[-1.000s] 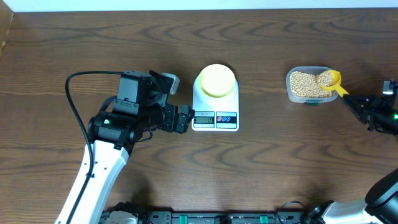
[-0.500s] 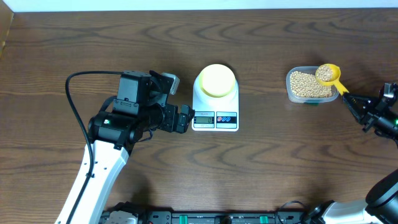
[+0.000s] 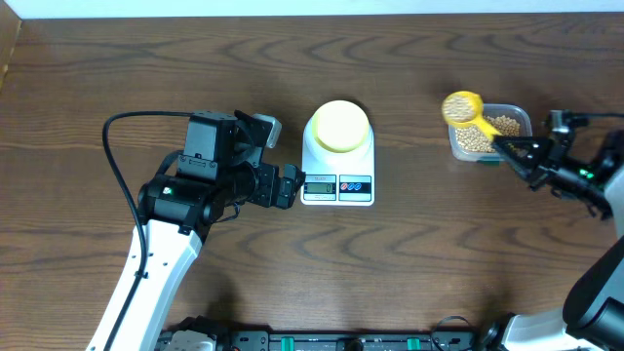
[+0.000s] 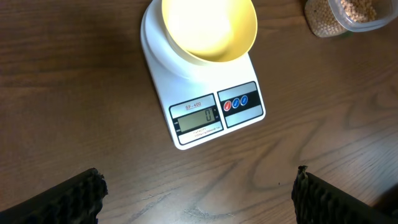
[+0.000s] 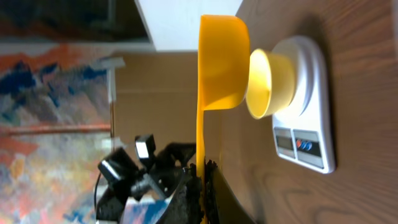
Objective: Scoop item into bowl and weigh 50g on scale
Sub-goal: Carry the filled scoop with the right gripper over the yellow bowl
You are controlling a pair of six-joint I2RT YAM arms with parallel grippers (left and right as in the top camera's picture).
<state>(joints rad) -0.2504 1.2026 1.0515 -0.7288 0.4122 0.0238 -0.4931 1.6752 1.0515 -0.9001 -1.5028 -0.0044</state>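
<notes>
**Overhead view.** The scale (image 3: 336,180) sits at frame centre with the pale yellow bowl (image 3: 338,127) resting on its platform, so that whatever enters the bowl registers at once. In the left wrist view the display reads 0 and the bowl is empty. At upper right, the clear tub (image 3: 502,125) holds the supply of beans (image 3: 478,139). The right gripper (image 3: 514,148) is clamped on the handle of the yellow scoop (image 3: 461,106). The scoop's cup, heaped with beans, lies over the tub's left rim, mouth upward so the load does not spill. The left gripper (image 3: 290,185) lies just beside the scale's left edge, fingers spread wide and holding nothing, apparently parked clear of the platform. Judged stage: first scoopful loaded, not yet delivered to the bowl.
</notes>
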